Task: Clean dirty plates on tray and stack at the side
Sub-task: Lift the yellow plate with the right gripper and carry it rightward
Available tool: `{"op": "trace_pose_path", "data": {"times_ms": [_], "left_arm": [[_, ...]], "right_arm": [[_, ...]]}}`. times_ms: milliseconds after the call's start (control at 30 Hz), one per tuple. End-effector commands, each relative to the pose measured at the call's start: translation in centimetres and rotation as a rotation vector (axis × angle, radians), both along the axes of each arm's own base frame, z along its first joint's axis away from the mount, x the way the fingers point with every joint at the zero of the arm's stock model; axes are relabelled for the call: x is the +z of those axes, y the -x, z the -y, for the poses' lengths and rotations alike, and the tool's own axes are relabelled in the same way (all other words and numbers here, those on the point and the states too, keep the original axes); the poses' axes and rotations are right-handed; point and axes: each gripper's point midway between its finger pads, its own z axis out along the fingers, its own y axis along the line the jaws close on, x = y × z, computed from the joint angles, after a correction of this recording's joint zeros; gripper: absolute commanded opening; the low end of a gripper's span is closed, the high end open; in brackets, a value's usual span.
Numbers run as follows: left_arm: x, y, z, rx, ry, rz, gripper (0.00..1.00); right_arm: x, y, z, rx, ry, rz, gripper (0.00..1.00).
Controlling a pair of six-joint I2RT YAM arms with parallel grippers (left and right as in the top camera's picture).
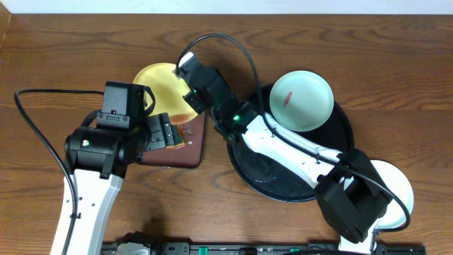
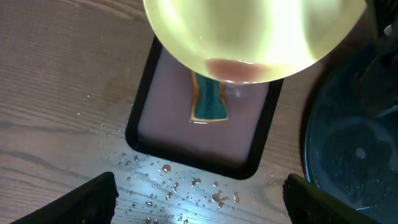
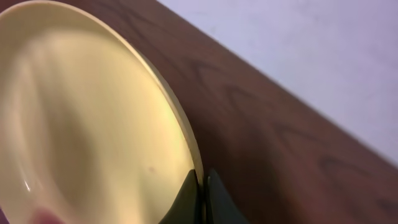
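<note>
Ending at a pale wall [image 3: 311, 50], the wooden desk [image 1: 354, 42] carries water droplets [image 2: 168, 180]; right fingers [image 3: 185, 200] clamp the rim of the yellow plate [image 3: 81, 124], left fingers [image 2: 87, 202] gape wide, holding nothing.

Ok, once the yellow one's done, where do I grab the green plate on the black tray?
Pinch the rim of the green plate, one finger inside and one under, as the right gripper holds the yellow plate. Come at its far edge, which seems to overhang the black tray. The plate is shallow and flat, so it offers no other hold.
</note>
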Motion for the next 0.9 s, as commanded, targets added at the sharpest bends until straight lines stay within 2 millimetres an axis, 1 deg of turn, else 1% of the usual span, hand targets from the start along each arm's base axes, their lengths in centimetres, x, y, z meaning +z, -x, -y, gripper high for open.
{"op": "trace_pose_path", "data": {"times_ms": [0, 100, 300, 367, 567, 767, 867], "left_arm": [[0.7, -0.2, -0.1, -0.012, -0.010, 0.020, 0.86], [0.7, -0.2, -0.2, -0.012, -0.011, 0.021, 0.87], [0.7, -0.2, -0.2, -0.012, -0.011, 0.020, 0.87], [0.7, -0.2, -0.1, -0.012, -0.010, 0.020, 0.87], [0.7, -0.2, -0.2, -0.012, -0.011, 0.020, 0.87], [0.7, -0.2, -0.2, -0.012, -0.011, 0.020, 0.87], [0.7, -0.2, -0.1, -0.012, -0.011, 0.020, 0.87]], "right_arm": [[5.3, 0.1, 1.0, -0.063, 0.068, 0.164, 0.01], [6.6, 0.5, 1.3, -0.112, 0.078, 0.205, 0.01], [9.3, 0.5, 2.2, -0.174, 0.090, 0.289, 0.01], [9.8, 0.5, 2.4, -0.184, 0.106, 0.314, 0.01], [10.8, 0.8, 2.2, -0.185, 0.152, 0.369, 0.01], [11.2, 1.0, 2.5, -0.208, 0.184, 0.395, 0.01], [11.4, 1.2, 2.3, -0.201, 0.197, 0.409, 0.01]]}}
